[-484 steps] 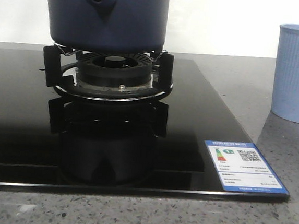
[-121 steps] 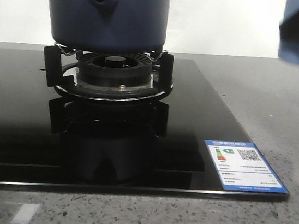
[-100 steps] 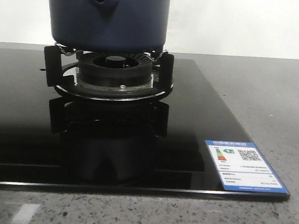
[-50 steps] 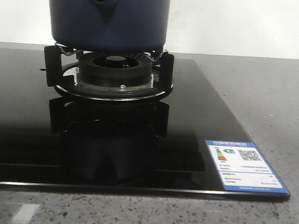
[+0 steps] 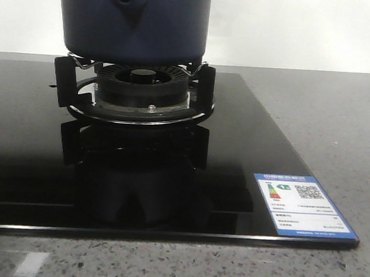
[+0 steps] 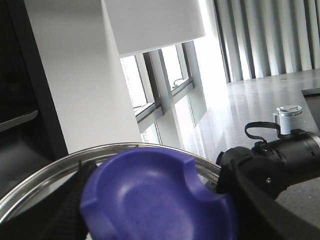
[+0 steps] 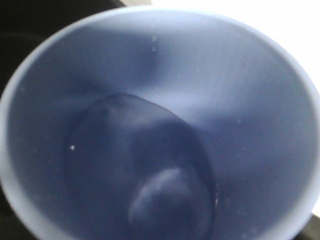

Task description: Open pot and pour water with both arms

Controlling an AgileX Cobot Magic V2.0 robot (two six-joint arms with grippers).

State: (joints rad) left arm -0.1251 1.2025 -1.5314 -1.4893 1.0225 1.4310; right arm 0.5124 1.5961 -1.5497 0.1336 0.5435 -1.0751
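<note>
- A grey speckled countertop (image 5: 341, 126) runs back to a plain white wall (image 5: 298, 32); the left wrist view shows windows and a pale pillar behind the scene.
- A black glass hob (image 5: 249, 150) lies on the countertop, an energy label (image 5: 303, 206) stuck at its near right corner.
- The pot (image 5: 134, 17) — large, round, navy — sits on the black burner grate (image 5: 134, 92) at the hob's back; its handle mount with a dark round hole faces the camera.
- The right wrist view looks straight into a pale blue cup (image 7: 155, 125), which fills the frame; there seems to be liquid at its bottom.
- The left wrist view shows a lid (image 6: 145, 192), a blue-purple knob over a shiny metal rim, right up against the camera.
- The left gripper's dark fingers show on both sides of the knob, seemingly closed on it; the right gripper's fingers are not visible — whether they are clamped or spread cannot be told.
</note>
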